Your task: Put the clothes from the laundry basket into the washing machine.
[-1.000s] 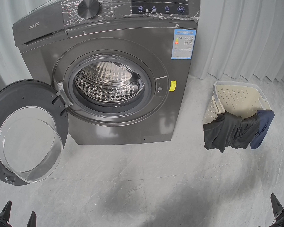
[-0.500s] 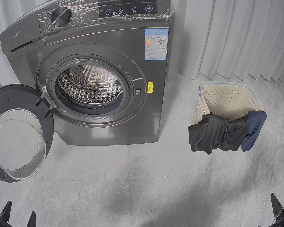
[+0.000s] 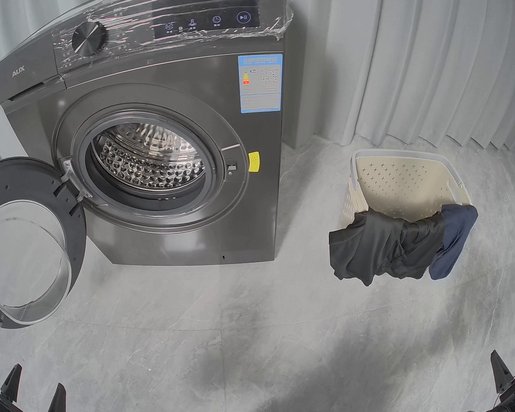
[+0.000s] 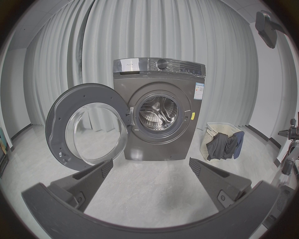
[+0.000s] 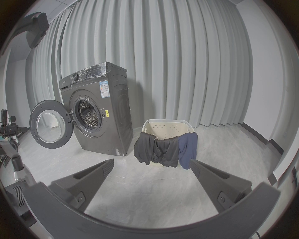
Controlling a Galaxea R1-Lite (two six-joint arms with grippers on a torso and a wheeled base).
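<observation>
Claws of both arms sit at the bottom corners of the head view: the left claw (image 3: 34, 389) in the lower left, the right claw (image 3: 512, 354) in the lower right. Both point forward over the floor (image 3: 246, 340). In each wrist view the two fingers stand wide apart with only bare floor between them, so both claws are spread and hold nothing.

The washing machine (image 3: 174, 241) fills the upper left of the head view. Its round door (image 3: 18, 174) is swung fully open to the left edge of the frame, and the steel drum (image 3: 148, 157) shows through the opening with no cloth in it.

The laundry basket (image 3: 402, 151) stands at centre right of the frame, apart from the machine's right side, with a strip of floor between them. A black garment (image 3: 378, 246) is draped over the basket's near rim and hangs down its front. A navy garment (image 3: 451, 238) hangs over the same rim just beside it, on the right, the two touching.

A broad stretch of grey, marbled tile floor lies between the claws and both the basket and the machine. A pale pleated curtain (image 3: 410, 61) closes the room behind the machine and basket.
</observation>
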